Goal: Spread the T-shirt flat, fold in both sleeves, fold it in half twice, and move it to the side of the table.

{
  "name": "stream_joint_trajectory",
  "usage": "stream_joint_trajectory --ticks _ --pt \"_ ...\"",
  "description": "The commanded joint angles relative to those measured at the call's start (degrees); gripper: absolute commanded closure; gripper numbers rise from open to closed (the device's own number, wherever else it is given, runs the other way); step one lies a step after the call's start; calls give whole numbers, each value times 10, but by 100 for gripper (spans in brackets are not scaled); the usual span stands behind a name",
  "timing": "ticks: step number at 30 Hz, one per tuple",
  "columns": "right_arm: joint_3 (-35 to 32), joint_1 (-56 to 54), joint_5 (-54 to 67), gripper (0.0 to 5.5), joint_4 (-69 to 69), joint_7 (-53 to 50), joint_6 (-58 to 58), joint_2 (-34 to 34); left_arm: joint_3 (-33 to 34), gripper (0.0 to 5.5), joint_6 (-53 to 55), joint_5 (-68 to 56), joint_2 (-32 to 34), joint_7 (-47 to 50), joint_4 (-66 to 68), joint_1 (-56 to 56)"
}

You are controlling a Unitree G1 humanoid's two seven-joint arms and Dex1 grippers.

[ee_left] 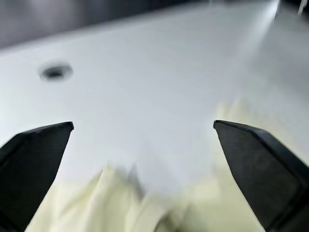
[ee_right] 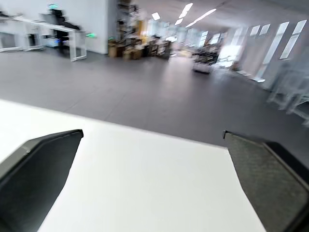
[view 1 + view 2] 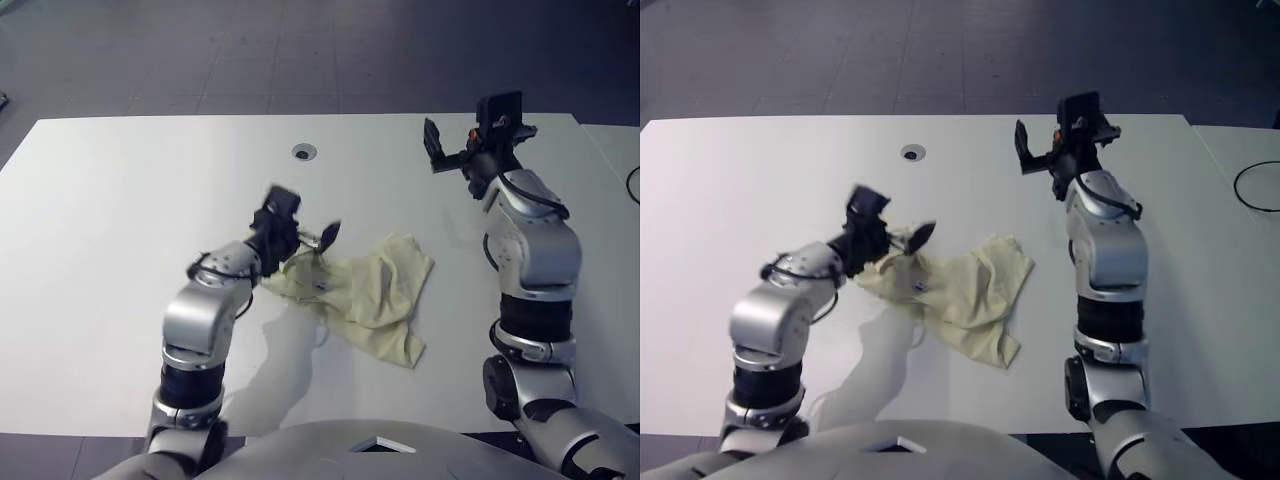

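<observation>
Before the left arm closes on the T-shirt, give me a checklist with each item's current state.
1. T-shirt spread flat: not ok, it lies crumpled.
2. Left jaws open: ok, spread wide over the shirt's left edge.
3. Left jaws touching cloth: no.
4. Right jaws open: ok, held above the far part of the table, apart from the shirt.
5. Sleeves located: cannot tell, lost in the folds.
6. Shirt wholly on the table: ok.

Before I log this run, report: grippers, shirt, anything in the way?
Left gripper open at shirt edge. Right gripper open, raised, clear of it. Shirt crumpled, mid-table. Beyond it, a hole.
</observation>
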Motion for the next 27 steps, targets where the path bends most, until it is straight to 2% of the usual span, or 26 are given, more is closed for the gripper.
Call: stream_joint_trajectory --ticks 1,4,7,13,18,27 --pt "64 124 79 13 -171 82 88 -46 82 10 54 -41 10 18 -33 -52" --pt "134 196 119 13 -297 139 111 -109 116 10 70 -44 30 33 -40 -58" --pt "190 238 109 13 -358 172 87 -172 136 10 75 -46 44 46 -44 -56" --pt "261 281 19 13 -346 209 -19 -289 186 10 14 -12 80 113 -21 -123" --pt "299 291 -72 13 -315 199 -91 -322 186 10 14 -27 83 122 -19 -129" --pt "318 295 -181 13 -258 211 -152 -343 180 10 14 -39 85 133 -26 -124"
